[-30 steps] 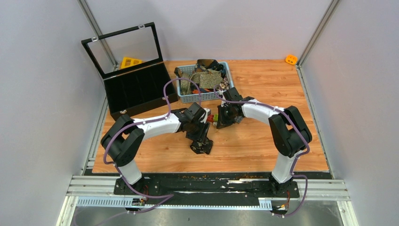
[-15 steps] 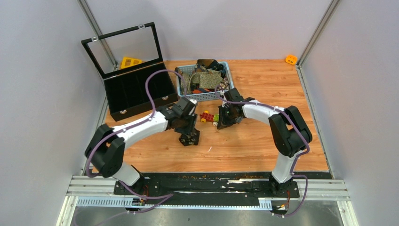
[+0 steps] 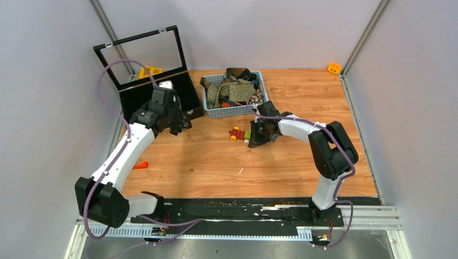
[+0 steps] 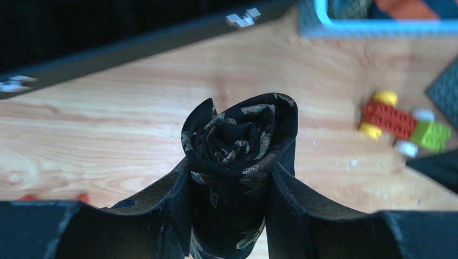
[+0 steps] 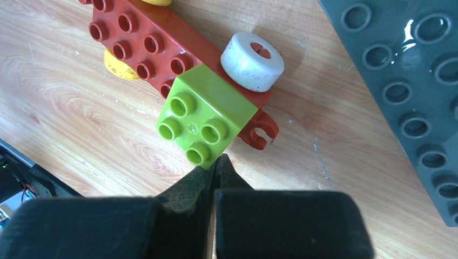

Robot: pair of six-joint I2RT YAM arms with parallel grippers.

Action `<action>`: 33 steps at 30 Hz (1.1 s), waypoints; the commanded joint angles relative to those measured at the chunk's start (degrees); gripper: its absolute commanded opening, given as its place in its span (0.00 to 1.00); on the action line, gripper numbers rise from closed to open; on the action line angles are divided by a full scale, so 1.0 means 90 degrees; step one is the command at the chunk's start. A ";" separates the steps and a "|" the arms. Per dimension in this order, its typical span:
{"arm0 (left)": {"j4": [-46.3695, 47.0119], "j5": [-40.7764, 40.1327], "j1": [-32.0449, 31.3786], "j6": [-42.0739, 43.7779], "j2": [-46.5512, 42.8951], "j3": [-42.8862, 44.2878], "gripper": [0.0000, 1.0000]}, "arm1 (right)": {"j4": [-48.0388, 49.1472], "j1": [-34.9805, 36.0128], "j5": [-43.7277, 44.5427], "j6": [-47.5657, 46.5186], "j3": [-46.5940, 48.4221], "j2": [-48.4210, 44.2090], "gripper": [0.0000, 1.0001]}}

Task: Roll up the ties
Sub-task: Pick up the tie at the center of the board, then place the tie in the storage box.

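A rolled black tie [image 4: 237, 140] with a pale leaf print stands on end between my left gripper's [image 4: 229, 171] fingers, which are shut on it. In the top view the left gripper [image 3: 177, 122] hangs at the front right corner of the black box [image 3: 162, 100]. More ties [image 3: 237, 88], olive and dark, lie heaped in the blue-grey basket [image 3: 229, 112] at the back. My right gripper [image 5: 219, 161] is shut and empty, its tips just short of the green brick of a toy car [image 5: 208, 116]; from above the right gripper [image 3: 253, 138] sits low beside that car [image 3: 239, 134].
The black box has compartments and its glass lid [image 3: 143, 54] stands open. A grey studded plate [image 5: 410, 81] lies right of the toy car. A yellow brick [image 3: 149, 70] sits behind the box, an orange piece [image 3: 334, 68] at the far right corner, a red-orange bit [image 3: 140, 164] at the left edge.
My left arm has swung from the middle of the table left and back to the black box, carrying the rolled tie. The right arm has stayed put.
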 commanded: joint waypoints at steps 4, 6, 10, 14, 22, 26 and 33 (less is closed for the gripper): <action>0.0647 -0.1219 0.0782 0.0035 0.0479 0.0900 0.00 | 0.0344 -0.0016 -0.0234 0.0120 -0.0096 -0.0019 0.00; 0.1021 -0.1519 0.0932 0.0134 0.0644 0.0979 0.00 | 0.0354 -0.0018 -0.0296 0.0123 -0.0096 0.0015 0.00; 0.1649 -0.1698 0.1366 0.0009 0.1091 0.1144 0.00 | 0.0389 -0.0016 -0.0356 0.0142 -0.0105 0.0019 0.00; 0.2004 -0.1781 0.1763 0.0007 0.1697 0.1485 0.00 | 0.0463 -0.0022 -0.0451 0.0204 -0.0147 0.0009 0.00; 0.2717 -0.1343 0.2607 -0.0272 0.2970 0.2032 0.00 | 0.0670 -0.0013 -0.0555 0.0327 -0.0276 -0.0004 0.00; 0.2866 -0.1295 0.2867 -0.0365 0.3674 0.2390 0.00 | 0.0687 -0.0008 -0.0606 0.0323 -0.0271 0.0051 0.00; 0.2926 -0.1288 0.3038 -0.0142 0.4569 0.3209 0.00 | 0.0697 -0.0013 -0.0649 0.0338 -0.0263 0.0096 0.00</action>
